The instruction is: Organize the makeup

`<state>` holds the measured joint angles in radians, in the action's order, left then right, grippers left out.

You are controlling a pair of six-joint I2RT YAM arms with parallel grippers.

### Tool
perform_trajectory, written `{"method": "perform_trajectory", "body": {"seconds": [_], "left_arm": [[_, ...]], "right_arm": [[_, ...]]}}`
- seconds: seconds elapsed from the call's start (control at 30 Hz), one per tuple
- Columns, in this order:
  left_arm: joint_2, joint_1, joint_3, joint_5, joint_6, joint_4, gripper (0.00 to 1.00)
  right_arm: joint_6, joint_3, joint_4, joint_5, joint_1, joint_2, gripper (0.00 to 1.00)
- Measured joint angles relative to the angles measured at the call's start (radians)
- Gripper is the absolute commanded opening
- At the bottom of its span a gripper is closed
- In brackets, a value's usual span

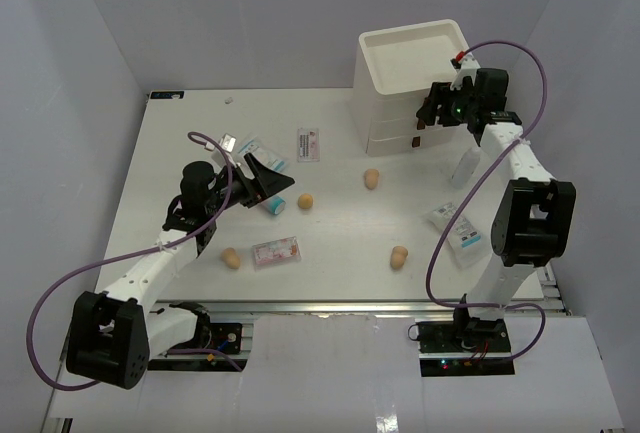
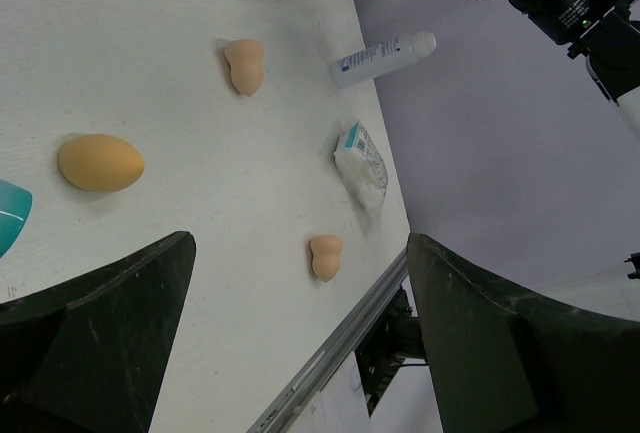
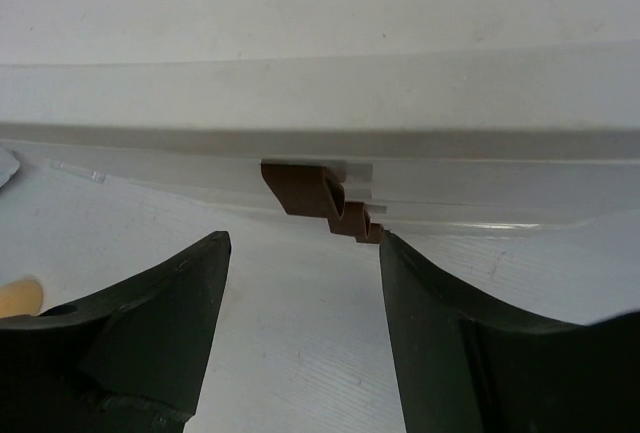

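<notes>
At table [image 1: 150, 173] front, sachet [image 1: 277, 251] long axis left-right; left end effector [image 2: 300, 241], right end effector [image 3: 305, 243] released.

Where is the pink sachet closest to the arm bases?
In the top view, the pink sachet lies left of centre by the table's near edge, just right of a tan sponge.

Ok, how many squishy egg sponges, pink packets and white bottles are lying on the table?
Egg sponges: 4
Pink packets: 2
White bottles: 1
Total: 7
</notes>
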<state>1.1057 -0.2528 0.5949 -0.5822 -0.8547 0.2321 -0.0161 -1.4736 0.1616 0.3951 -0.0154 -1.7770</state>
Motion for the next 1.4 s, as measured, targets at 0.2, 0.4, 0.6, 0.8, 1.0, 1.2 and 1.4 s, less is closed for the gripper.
{"method": "perform_trajectory", "body": {"seconds": [0.2,0.4,0.6,0.8,1.0,1.2,1.4], "left_arm": [[0.0,-0.006,0.0,0.004,0.0,0.0,0.98],[0.001,-0.01,0.0,0.008,0.0,0.0,0.98],[0.002,-0.012,0.0,0.01,0.0,0.0,0.98],[0.002,-0.021,-0.005,0.012,0.0,0.001,0.98],[0.01,-0.037,-0.018,0.013,0.001,0.0,0.98],[0.073,-0.073,-0.014,0.026,0.019,-0.03,0.98],[0.136,-0.141,0.026,0.096,0.057,-0.131,0.98]], "right_arm": [[-0.012,-0.031,-0.014,-0.039,0.01,-0.046,0.34],[-0.033,-0.036,-0.033,-0.067,0.012,-0.049,0.14],[-0.051,-0.032,-0.035,-0.071,0.016,-0.037,0.08],[-0.043,0.06,-0.068,-0.075,0.016,0.053,0.08],[-0.026,0.195,-0.092,-0.075,0.015,0.188,0.08],[-0.014,0.355,-0.11,-0.067,0.002,0.321,0.08],[0.016,0.457,-0.113,-0.044,-0.003,0.443,0.08]]}}
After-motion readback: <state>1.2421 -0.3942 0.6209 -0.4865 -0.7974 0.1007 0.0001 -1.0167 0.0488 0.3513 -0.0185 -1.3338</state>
